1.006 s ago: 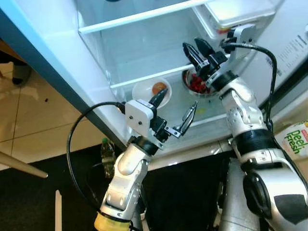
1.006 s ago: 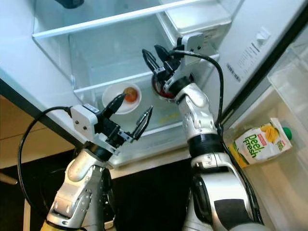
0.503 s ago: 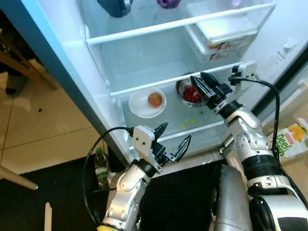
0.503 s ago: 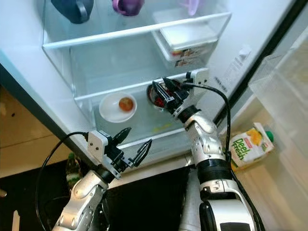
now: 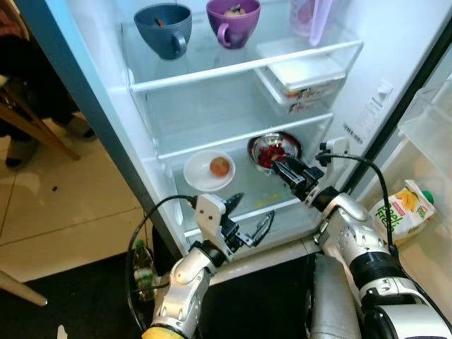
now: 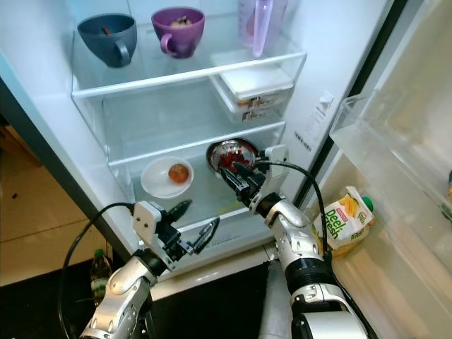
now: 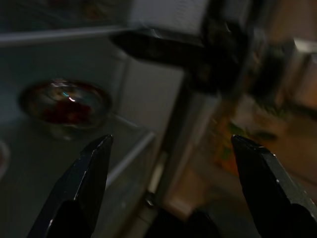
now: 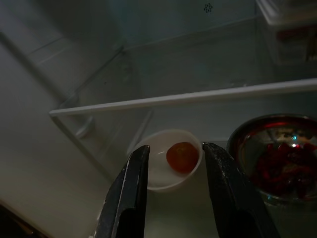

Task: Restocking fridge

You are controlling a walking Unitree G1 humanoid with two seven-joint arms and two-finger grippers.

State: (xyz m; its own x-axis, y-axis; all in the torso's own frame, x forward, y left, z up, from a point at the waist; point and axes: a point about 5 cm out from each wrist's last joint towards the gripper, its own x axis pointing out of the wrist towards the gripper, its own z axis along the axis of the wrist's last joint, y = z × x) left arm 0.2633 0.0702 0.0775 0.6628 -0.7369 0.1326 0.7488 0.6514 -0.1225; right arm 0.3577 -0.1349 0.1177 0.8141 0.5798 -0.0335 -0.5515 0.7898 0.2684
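Note:
The fridge stands open before me. On its lower glass shelf [image 5: 282, 194] sit a white bowl [image 5: 201, 180] holding an orange fruit [image 5: 220, 167] and a metal bowl [image 5: 274, 150] of red pieces. My right gripper [image 5: 289, 173] hovers open just in front of the metal bowl, holding nothing; in the right wrist view its fingers [image 8: 130, 198] frame the white bowl [image 8: 153, 171]. My left gripper [image 5: 248, 217] is open and empty at the shelf's front edge, below the white bowl. The left wrist view shows the metal bowl [image 7: 64, 106] beyond the left gripper [image 7: 172, 140].
The top shelf carries a blue mug [image 5: 164, 28], a purple mug [image 5: 233, 20] and a pitcher [image 5: 311, 18]. A lidded plastic box [image 5: 300, 78] sits on the middle shelf. A juice carton [image 5: 402, 212] lies in the door rack at right. A bottle [image 5: 141, 261] stands on the floor.
The camera has pulled back and now takes in the upper shelves. Both grippers have moved lower, still open.

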